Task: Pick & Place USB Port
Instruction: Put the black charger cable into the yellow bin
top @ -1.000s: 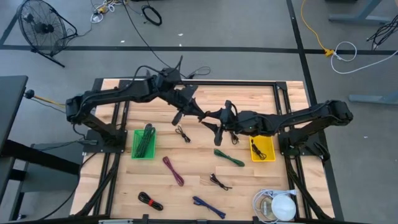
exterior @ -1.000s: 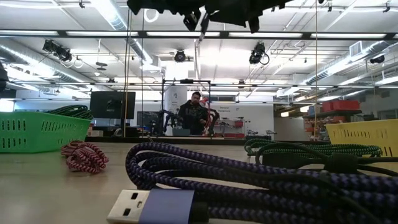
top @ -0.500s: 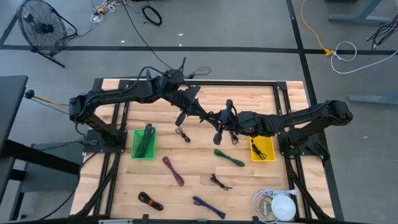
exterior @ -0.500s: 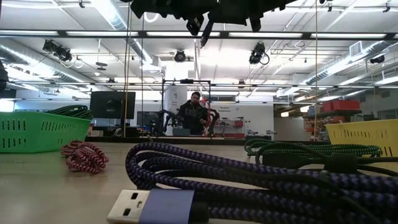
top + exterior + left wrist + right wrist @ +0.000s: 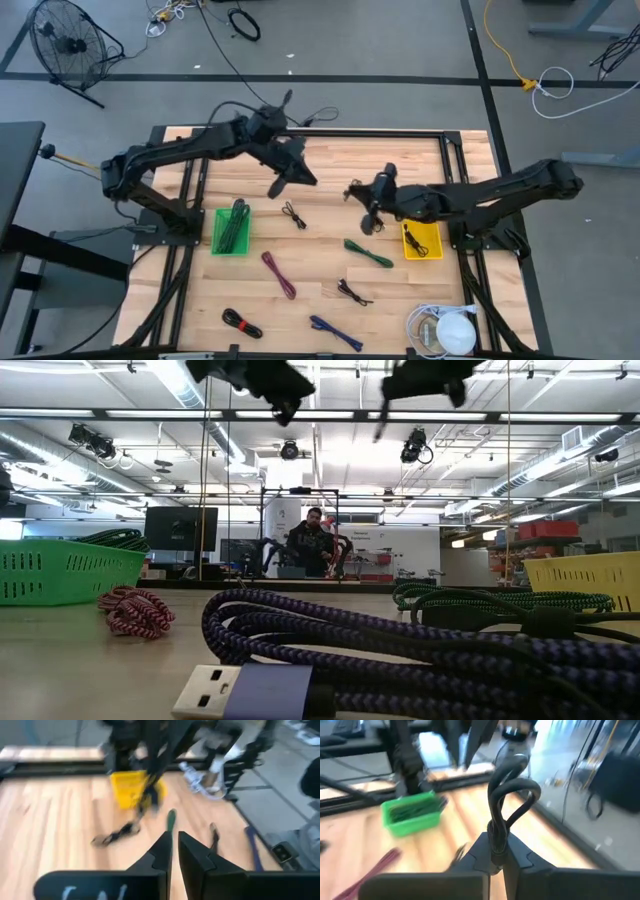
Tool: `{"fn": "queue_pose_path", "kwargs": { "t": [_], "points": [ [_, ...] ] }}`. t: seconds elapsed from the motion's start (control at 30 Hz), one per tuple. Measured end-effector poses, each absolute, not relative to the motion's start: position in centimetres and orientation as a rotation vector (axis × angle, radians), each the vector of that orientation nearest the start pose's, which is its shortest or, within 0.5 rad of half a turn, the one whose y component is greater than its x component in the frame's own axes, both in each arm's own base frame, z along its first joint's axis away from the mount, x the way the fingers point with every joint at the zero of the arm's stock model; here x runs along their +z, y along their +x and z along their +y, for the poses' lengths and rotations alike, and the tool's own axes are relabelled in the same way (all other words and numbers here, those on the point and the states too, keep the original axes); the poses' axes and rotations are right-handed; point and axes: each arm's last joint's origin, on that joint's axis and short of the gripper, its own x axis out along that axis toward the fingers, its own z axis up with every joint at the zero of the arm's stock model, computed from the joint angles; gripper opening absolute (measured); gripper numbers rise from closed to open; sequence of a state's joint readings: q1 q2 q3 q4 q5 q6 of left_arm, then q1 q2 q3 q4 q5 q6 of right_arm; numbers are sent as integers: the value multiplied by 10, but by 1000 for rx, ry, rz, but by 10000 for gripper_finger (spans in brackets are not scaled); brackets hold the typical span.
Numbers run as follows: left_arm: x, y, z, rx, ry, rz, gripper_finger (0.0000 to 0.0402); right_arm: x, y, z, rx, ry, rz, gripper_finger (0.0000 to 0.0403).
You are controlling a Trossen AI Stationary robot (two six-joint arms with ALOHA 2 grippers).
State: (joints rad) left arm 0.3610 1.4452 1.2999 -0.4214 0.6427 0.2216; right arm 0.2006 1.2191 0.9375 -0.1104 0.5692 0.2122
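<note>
A black looped cable [image 5: 507,795] is hanging pinched in the right gripper [image 5: 372,212], jaws clamped on it, beside the yellow bin [image 5: 421,240]. This looks like the carry step; next, lowering it into the bin. The left gripper [image 5: 283,180], jaws nearly closed and empty, is hovering well apart from the bin.
</note>
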Motion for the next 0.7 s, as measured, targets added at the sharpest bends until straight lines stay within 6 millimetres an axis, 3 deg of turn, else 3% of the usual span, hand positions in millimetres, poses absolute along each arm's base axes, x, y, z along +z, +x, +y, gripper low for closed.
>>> {"fn": "queue_pose_path", "kwargs": {
  "t": [0.2, 0.4, 0.7],
  "points": [
    [336, 281, 100, -217, -71, 613, 36, 297, 226, 53, -413, 244, 512, 15],
    [328, 273, 98, -203, -80, 736, 36, 280, 189, 64, -544, 453, 732, 15],
    [321, 265, 94, -243, -78, 834, 18, 266, 155, 81, -702, 653, 965, 15]
  ]
}}
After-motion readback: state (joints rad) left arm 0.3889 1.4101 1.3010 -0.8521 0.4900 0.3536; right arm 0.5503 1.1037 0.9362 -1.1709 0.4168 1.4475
